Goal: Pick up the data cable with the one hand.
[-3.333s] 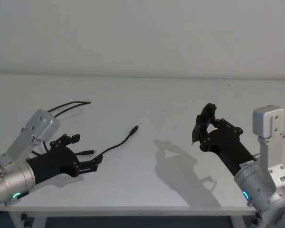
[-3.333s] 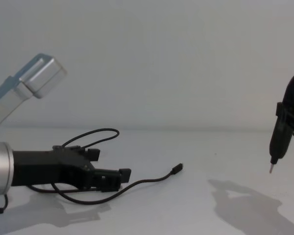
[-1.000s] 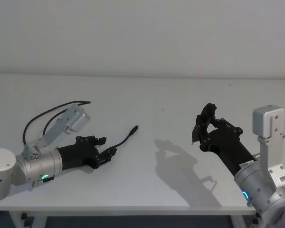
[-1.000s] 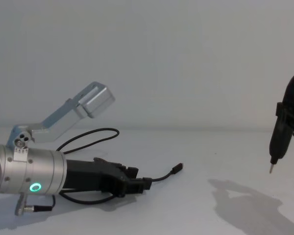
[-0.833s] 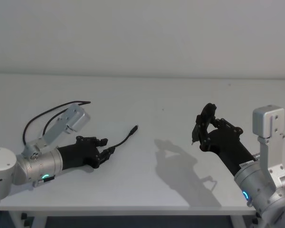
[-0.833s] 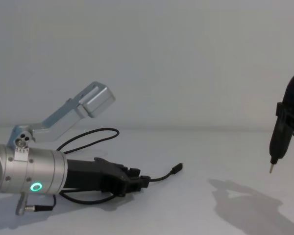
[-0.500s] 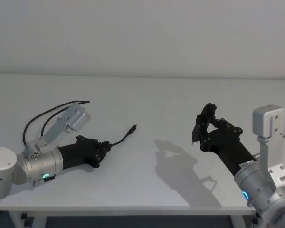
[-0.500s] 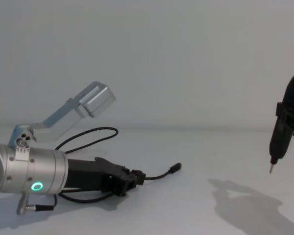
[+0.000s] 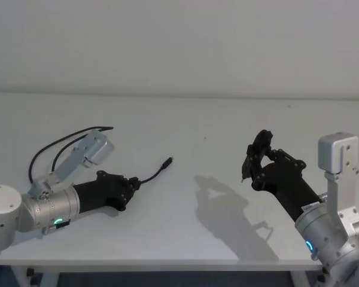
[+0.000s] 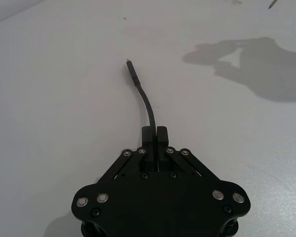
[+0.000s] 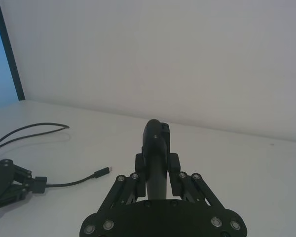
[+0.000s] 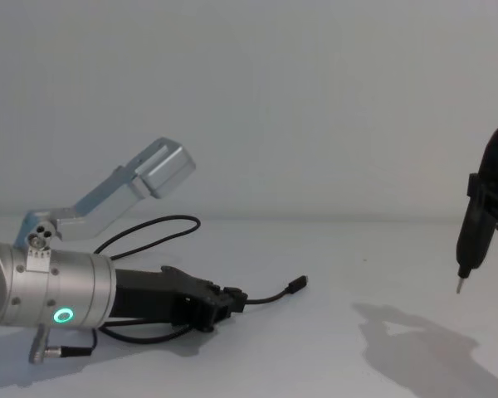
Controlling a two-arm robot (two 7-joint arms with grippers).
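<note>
- The data cable (image 9: 152, 174) lies on the left part of the white worktop (image 9: 203, 122). Its long loops trail back towards the far left, and one plug end reaches out towards the middle.
- A little way back from that plug, the cable passes between the fingers of the left pincer (image 9: 131, 183). The left wrist view shows the two pads pressed together on it, with the cable running straight out from between them.
- So I judge the grasp made and the lift not yet done. The left pincer sits low at the worktop, and the cable's loops and free end look to be resting on the surface.
- What is left is to raise the arm until the cable hangs clear.
- The right pincer (image 9: 249, 162) hangs raised over the right side, well apart from the cable. It is closed on a black tool.
</note>
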